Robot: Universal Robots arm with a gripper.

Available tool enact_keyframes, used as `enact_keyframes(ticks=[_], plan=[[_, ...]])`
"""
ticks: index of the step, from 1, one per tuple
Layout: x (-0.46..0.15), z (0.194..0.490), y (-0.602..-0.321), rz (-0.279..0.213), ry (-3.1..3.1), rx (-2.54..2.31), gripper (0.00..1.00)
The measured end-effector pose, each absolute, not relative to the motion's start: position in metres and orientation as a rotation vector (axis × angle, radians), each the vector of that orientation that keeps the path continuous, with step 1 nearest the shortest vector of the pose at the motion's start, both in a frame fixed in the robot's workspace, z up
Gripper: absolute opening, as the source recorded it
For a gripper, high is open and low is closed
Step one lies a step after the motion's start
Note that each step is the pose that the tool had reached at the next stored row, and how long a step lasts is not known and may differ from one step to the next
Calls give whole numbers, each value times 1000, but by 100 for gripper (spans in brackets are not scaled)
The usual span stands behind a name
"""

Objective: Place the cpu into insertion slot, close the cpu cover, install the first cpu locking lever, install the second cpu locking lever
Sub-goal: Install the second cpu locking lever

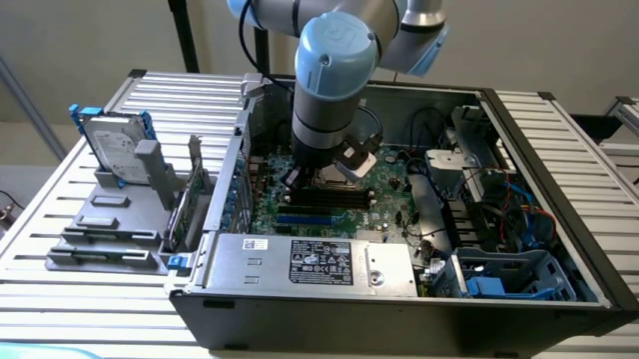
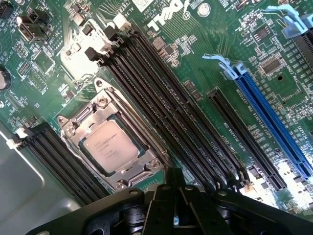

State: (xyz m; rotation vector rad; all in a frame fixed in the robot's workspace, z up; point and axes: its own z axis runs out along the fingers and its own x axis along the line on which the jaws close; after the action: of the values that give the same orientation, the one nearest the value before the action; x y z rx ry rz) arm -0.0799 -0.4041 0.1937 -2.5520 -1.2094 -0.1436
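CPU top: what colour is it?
Silvery-grey metal with small dark print; the cpu shows best in the wrist view.

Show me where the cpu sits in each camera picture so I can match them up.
Exterior view: I can pick out only part of the cpu, just under the gripper; the arm's wrist and gripper hang over the board where it lies.
Wrist view: the cpu lies flat in the insertion slot, with the cpu cover framing it.
Shared landmark: the long blue slot on the green board.
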Motion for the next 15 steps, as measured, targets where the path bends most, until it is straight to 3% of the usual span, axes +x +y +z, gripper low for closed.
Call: enact_keyframes(ticks=[15], plan=[[-81,193,-402,-146,-1230,-2587,11]])
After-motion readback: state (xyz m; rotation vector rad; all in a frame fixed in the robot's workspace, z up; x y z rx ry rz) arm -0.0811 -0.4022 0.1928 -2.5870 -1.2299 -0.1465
